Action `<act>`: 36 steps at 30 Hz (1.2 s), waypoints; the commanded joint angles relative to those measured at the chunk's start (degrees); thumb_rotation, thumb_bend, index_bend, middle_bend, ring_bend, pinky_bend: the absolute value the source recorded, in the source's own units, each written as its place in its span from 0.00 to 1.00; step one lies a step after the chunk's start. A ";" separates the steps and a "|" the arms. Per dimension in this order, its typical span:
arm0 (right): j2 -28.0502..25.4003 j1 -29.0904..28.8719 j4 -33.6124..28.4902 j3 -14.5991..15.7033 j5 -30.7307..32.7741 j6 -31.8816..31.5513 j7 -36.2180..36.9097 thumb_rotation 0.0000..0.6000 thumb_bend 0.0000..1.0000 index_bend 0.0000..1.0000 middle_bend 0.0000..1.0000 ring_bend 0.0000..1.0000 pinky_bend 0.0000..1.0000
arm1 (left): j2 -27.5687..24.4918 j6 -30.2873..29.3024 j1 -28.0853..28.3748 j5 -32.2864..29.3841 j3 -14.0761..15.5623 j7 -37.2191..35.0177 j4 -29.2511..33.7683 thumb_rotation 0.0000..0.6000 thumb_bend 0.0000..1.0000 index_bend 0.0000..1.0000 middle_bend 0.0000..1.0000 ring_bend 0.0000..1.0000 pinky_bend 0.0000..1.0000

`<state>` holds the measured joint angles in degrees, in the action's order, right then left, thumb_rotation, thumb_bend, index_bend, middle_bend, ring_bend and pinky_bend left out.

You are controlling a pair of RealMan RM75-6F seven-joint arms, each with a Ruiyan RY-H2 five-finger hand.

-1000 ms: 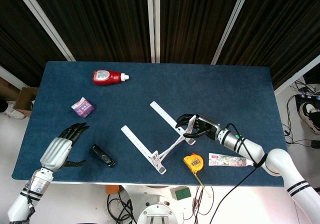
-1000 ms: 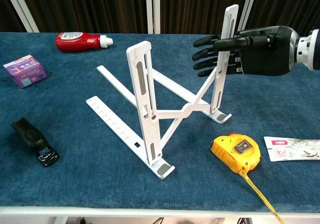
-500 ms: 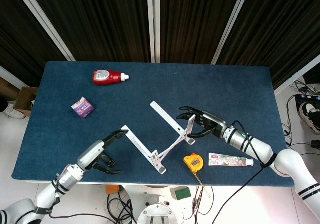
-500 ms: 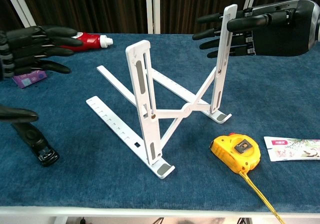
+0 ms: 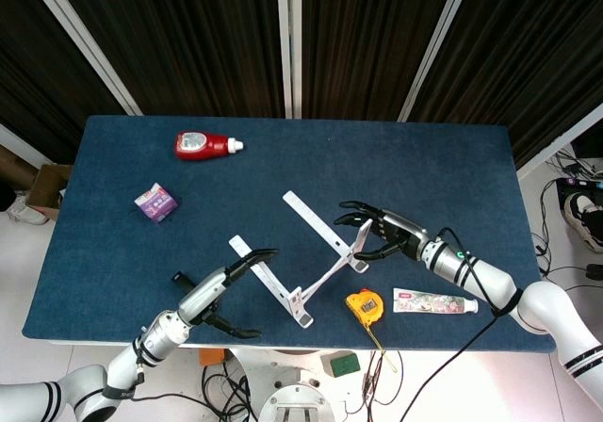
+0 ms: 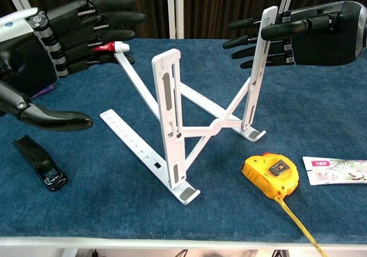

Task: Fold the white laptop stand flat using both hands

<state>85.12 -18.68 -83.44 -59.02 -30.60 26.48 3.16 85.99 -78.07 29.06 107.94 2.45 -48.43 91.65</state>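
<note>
White slotted-metal folding laptop stand (image 6: 200, 125) sits unfolded, uprights raised, near the front edge of the dark blue surface (image 5: 424, 168), just behind the yellow tape measure (image 6: 270, 175). Stand rails run diagonally, front-right to back-left. Right robot hand (image 6: 298, 30): fingers spread, holding nothing, at the top of the stand's right upright, contact unclear. Left robot hand (image 6: 54, 45) also released, fingers splayed, left of the stand, touching its raised left bar. Versus a second ago: left robot hand has swung in from the surface's left edge; right one has risen slightly.
</note>
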 commanded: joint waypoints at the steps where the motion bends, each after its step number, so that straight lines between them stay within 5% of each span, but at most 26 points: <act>1: -0.24 -0.32 -0.10 0.29 -0.07 -0.35 0.37 1.00 0.10 0.11 0.22 0.09 0.01 | 1.09 1.10 1.10 -1.12 -0.77 4.58 -0.82 1.00 0.06 0.05 0.03 0.02 0.14; 10: -0.21 -0.79 0.01 1.09 -0.44 -0.80 0.29 1.00 0.10 0.11 0.21 0.09 0.01 | -1.86 0.02 -0.51 -7.03 -2.17 10.15 1.52 1.00 0.06 0.05 0.03 0.02 0.12; 18: -0.04 -0.98 0.12 1.44 -0.49 -0.74 0.12 1.00 0.10 0.11 0.21 0.09 0.02 | -2.82 -5.98 -0.73 -1.62 -1.32 7.03 3.91 1.00 0.06 0.05 0.03 0.02 0.12; 36: -0.33 -1.16 0.43 1.73 -0.56 -0.98 0.32 1.00 0.10 0.10 0.21 0.09 0.01 | 3.47 1.38 4.52 -3.11 1.98 -0.25 -0.78 1.00 0.05 0.05 0.03 0.02 0.12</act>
<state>84.79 -19.85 -83.01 -57.29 -31.16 25.50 3.48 89.07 -77.15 33.40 105.39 4.28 -48.21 91.33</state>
